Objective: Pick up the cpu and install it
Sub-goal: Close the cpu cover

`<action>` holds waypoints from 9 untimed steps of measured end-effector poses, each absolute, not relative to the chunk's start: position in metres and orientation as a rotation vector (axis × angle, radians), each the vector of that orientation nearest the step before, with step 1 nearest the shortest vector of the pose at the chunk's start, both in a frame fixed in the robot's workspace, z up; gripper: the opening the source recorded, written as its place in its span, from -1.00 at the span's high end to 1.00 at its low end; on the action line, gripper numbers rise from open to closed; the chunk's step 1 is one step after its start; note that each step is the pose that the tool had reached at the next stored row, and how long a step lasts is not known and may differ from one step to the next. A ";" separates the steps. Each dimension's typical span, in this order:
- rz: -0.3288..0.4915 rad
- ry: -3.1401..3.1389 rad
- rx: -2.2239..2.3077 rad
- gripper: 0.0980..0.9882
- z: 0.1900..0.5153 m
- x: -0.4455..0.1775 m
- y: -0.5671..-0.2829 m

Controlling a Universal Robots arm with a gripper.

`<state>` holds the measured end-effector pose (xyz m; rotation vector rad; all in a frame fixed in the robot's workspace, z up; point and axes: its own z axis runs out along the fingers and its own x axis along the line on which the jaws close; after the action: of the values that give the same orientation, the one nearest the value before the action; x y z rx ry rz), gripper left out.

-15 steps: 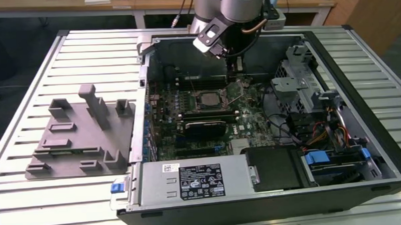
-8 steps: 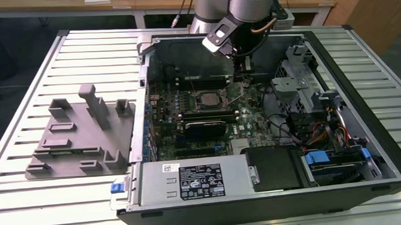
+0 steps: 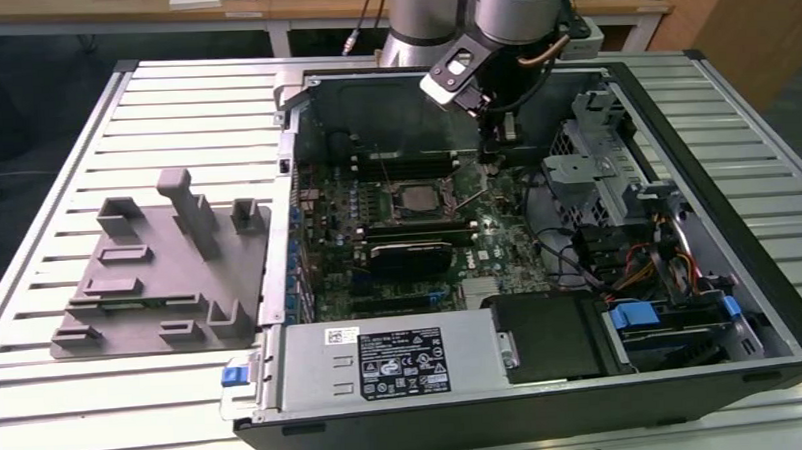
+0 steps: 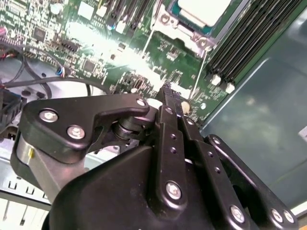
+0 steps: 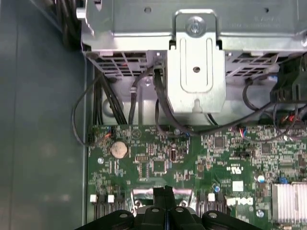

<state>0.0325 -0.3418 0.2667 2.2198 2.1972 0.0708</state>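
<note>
Over the open computer case [image 3: 542, 420] in the exterior view, your gripper [image 3: 495, 154] hangs low above the motherboard [image 3: 508, 236]. The cpu [image 3: 414, 197] lies in the socket, near the gripper on the exterior view's left. A grey fixture plate [image 3: 150, 284] stands outside on the table [image 3: 114, 415]. In the second wrist view you see the fingers [image 4: 165, 124] pressed together, holding nothing, with the cpu [image 4: 201, 9] apart from them. In the first wrist view the closed gripper [image 5: 165, 190] is above the green board.
</note>
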 end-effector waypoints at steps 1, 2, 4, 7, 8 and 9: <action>0.071 2.197 2.220 0.98 0.267 0.034 -0.342; 0.071 2.197 2.220 0.98 0.267 0.036 -0.342; 0.071 2.197 2.220 0.98 0.267 0.039 -0.342; 0.071 2.197 2.220 0.98 0.266 0.044 -0.342; 0.071 2.197 2.220 0.98 0.266 0.045 -0.342; 0.071 2.197 2.220 0.98 0.266 0.047 -0.342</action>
<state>0.0466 -0.3416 0.2664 2.2196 2.1974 0.0709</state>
